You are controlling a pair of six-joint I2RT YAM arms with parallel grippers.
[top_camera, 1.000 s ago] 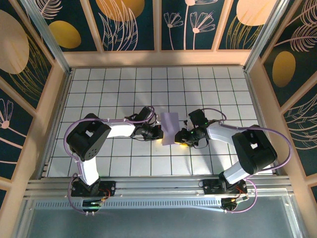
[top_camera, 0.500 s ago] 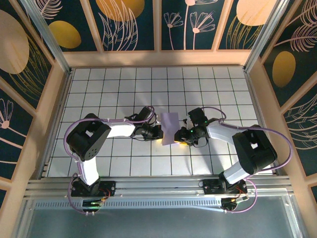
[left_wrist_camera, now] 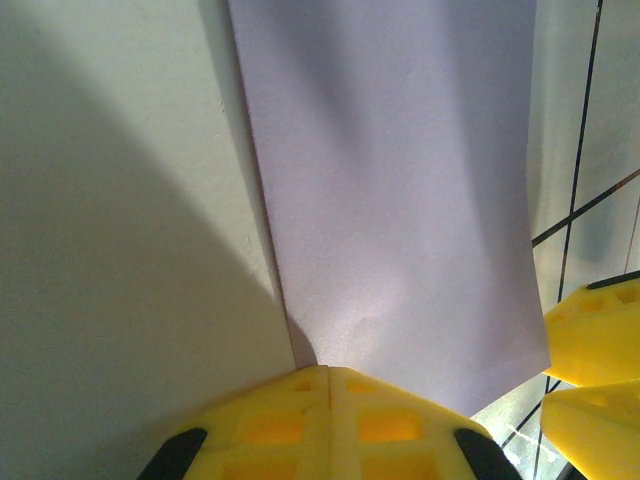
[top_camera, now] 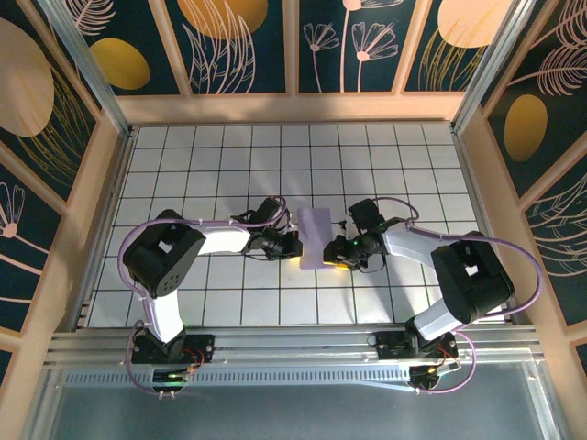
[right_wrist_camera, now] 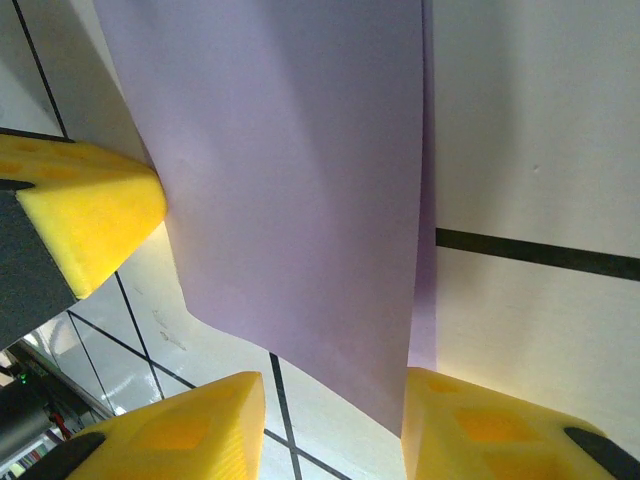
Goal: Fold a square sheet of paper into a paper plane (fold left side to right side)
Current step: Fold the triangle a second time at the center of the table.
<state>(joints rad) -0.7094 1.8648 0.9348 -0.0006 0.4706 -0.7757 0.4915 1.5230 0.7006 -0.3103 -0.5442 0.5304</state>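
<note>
Table (top_camera: 229,165) first: white grid tiles, with the square sheet of paper (top_camera: 316,236) lying about dead centre, doubled over into a narrow lavender strip. The strip's long axis runs away from the arm bases toward the far wall, tilted a touch. Both arms reach in at its near end, one on each long edge, so neither is really nearer. The left gripper (left_wrist_camera: 330,400) has its yellow fingers squeezed together right at the strip's near left corner. Whether paper is actually pinched in there or just pressed down, can't tell. The right gripper (right_wrist_camera: 335,385) has its fingers parted, and the strip's near end runs down into the gap between them, nothing clamped. Best guess is that any next crease follows that long axis, so the strip sitting between the two tips is what matters.
</note>
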